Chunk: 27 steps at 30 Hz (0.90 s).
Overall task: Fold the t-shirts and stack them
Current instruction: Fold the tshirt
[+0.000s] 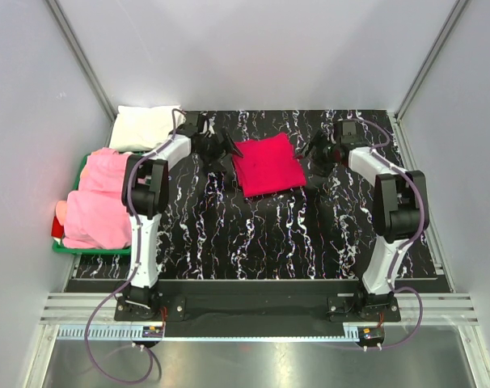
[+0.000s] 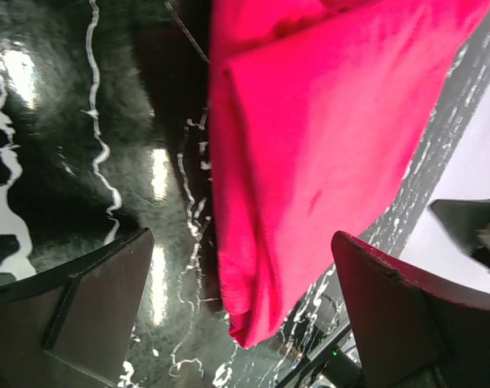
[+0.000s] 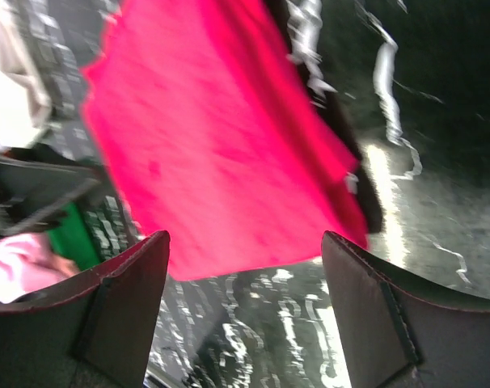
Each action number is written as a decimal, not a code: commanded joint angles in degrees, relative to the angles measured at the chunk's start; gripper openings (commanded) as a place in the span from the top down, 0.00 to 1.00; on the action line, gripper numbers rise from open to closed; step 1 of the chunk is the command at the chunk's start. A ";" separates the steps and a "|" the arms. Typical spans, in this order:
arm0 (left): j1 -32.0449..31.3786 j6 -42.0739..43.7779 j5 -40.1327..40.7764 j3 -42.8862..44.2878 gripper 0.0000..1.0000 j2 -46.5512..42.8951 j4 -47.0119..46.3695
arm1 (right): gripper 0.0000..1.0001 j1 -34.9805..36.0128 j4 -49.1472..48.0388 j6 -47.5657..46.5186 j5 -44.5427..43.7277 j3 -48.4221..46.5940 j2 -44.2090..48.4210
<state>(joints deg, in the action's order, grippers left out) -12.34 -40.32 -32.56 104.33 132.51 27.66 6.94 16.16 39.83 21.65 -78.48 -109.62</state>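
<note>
Top view: the crimson-red t-shirt [image 1: 268, 164] lies folded into a compact rectangle, slightly skewed, on the far middle of the black marbled table [image 1: 253, 234]. The left gripper [image 1: 219, 152] sits just beside its left edge and the right gripper [image 1: 316, 150] just beside its right edge. Both wrist views show the fingers spread wide with nothing between them, the red cloth lying flat beyond the tips.

A folded white t-shirt [image 1: 142, 127] rests at the far left corner, well apart from the red one. Light pink t-shirts [image 1: 99, 210] lie loosely heaped in the green tray [image 1: 91, 250] at the left.

Judged progress: 1 red shirt is folded but not yet stacked. Sliding it nearer the front of the table appears to be the next step, and the pink shirts are still to be folded.
</note>
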 commanded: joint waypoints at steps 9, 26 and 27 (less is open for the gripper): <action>-3.04 0.68 0.57 -1.50 0.33 3.02 -6.65 | 0.39 2.37 -4.29 -3.27 0.50 4.03 -5.86; -8.75 0.85 -0.58 -37.87 0.58 -21.47 -15.18 | 0.87 6.42 2.27 -0.55 -1.52 32.83 18.37; -9.10 1.11 0.20 -41.46 0.47 -22.98 -15.27 | 0.77 6.85 3.25 -0.37 -1.35 33.91 20.39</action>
<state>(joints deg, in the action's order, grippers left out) -19.84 -39.97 -34.30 70.24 115.63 13.26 12.58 12.62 39.07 21.78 -48.31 -96.44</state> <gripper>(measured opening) 0.458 0.170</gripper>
